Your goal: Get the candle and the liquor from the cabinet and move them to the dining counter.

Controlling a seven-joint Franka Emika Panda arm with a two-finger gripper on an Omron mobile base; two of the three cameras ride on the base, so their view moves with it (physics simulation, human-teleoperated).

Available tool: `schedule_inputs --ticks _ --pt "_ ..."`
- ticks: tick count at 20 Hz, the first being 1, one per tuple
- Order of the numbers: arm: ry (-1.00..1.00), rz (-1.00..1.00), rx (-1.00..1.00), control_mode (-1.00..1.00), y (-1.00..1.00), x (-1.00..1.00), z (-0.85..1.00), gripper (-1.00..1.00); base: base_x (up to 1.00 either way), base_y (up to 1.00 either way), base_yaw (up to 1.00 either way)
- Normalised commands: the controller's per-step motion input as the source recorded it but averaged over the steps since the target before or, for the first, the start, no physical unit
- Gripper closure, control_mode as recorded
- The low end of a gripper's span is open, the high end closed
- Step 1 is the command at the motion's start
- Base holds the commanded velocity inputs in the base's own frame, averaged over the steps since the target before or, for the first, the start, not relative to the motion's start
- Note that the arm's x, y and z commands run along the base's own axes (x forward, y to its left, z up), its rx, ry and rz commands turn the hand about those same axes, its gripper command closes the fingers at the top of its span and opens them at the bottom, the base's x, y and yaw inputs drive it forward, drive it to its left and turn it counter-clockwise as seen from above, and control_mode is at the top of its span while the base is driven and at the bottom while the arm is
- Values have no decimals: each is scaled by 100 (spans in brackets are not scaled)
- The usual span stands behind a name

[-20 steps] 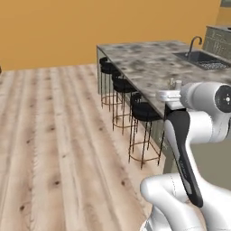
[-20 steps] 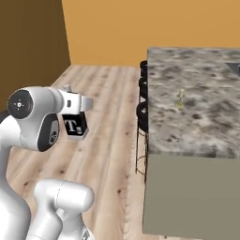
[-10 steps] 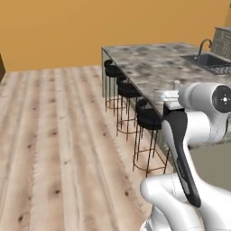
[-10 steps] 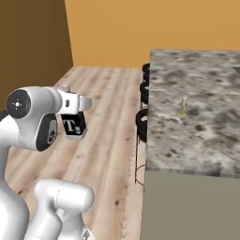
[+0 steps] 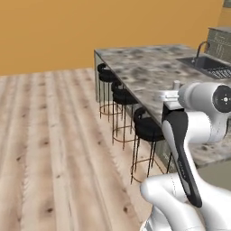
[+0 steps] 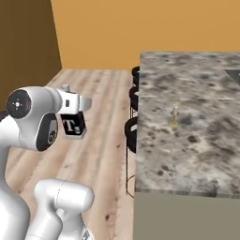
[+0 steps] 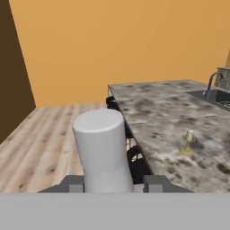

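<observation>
Closer now, the dining counter (image 6: pixel 187 122) fills more of both base views.
Gripper (image 6: pixel 75 123) is clamped on the liquor (image 6: pixel 73 125); the candle (image 6: pixel 175 116) already stands there, so the robot should set the bottle beside it, upright.

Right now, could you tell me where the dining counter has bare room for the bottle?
The dining counter is bare between its near corner and the candle, and beyond the candle. The far side by the sink is tighter. The gripper holds the liquor.

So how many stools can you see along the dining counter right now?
3, in a row along the near side of the dining counter: far stool, middle stool, nearest stool beside the arm. More may be hidden behind the robot.
</observation>
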Motion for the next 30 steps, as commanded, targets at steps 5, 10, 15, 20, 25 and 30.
schedule_inputs --ticks 5,10,15,20,25,30 --pt "0 0 0 100 0 0 0 100 65 23 -32" --pt "0 0 0 100 0 0 0 100 47 46 -40" --pt "0 0 0 100 0 0 0 100 23 47 -49" --pt "0 0 0 100 0 0 0 100 33 41 -49" --pt "0 0 0 100 0 0 0 100 31 38 -44" --pt "0 0 0 100 0 0 0 100 18 27 -26"
